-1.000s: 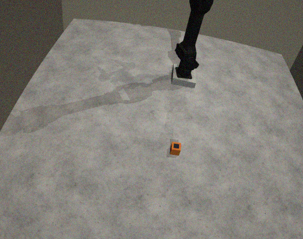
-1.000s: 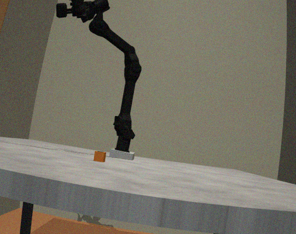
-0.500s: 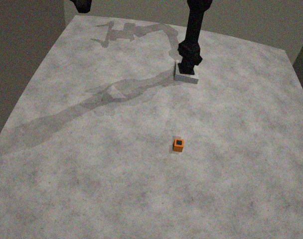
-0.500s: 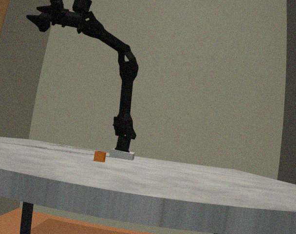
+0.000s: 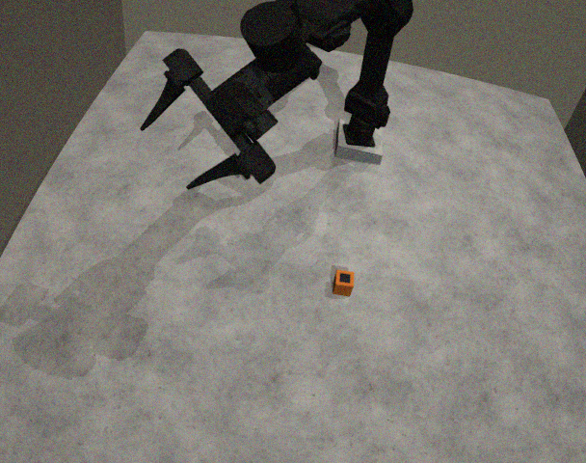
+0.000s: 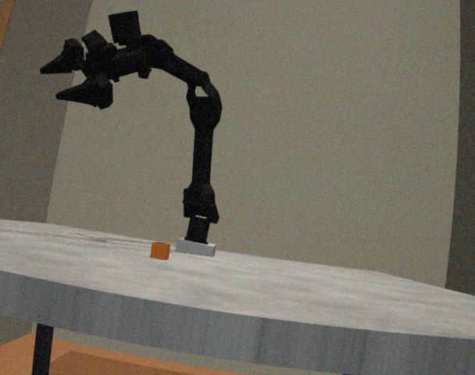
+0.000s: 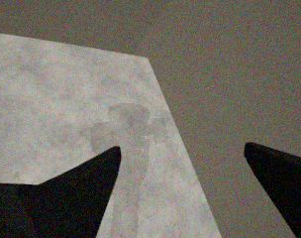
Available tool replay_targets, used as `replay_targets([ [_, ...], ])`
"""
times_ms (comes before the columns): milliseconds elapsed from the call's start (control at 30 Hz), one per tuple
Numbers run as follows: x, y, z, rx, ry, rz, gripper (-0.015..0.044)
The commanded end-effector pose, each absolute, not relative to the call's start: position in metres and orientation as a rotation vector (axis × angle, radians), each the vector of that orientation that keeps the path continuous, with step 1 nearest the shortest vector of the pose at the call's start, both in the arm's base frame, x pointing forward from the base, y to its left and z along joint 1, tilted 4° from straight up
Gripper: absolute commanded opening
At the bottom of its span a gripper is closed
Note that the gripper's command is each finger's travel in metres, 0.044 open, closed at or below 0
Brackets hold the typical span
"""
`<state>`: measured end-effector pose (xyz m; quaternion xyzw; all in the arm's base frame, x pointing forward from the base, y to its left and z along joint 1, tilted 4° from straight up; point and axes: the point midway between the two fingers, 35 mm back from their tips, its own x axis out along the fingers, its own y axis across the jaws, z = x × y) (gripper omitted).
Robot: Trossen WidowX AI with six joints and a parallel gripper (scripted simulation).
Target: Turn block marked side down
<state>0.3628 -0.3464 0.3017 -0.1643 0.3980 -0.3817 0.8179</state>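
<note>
The orange block (image 5: 343, 283) (image 6: 159, 251) rests flat on the table (image 5: 408, 348) (image 6: 269, 282) (image 7: 51, 99). Its dark square mark shows on the top face in the top view, so the marked side faces up. My gripper (image 5: 165, 159) (image 6: 48, 83) (image 7: 181, 150) is open wide and empty. It hangs high above the table, well to the left of the block in the top and exterior views, with its fingers pointing left. The block is not in the wrist view, which shows table surface and an edge past the fingers.
The arm's pale base block (image 5: 358, 153) (image 6: 195, 247) stands on the table behind the orange block, with the arm rising from it. Shadows of the arm lie across the left part of the table. The table's edge shows in the wrist view.
</note>
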Motion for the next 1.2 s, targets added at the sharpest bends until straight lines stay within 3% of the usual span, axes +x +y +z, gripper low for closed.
replay_targets([
  [0,0.381,-0.310,0.261,-0.267,0.929,-0.667,0.0440],
  [267,0.396,-0.203,0.178,-0.051,1.167,-0.343,0.0440],
  [533,0.373,-0.096,0.124,0.167,1.461,-0.107,0.0440],
  [1167,0.374,-0.088,0.071,0.185,1.488,-0.093,0.0440],
])
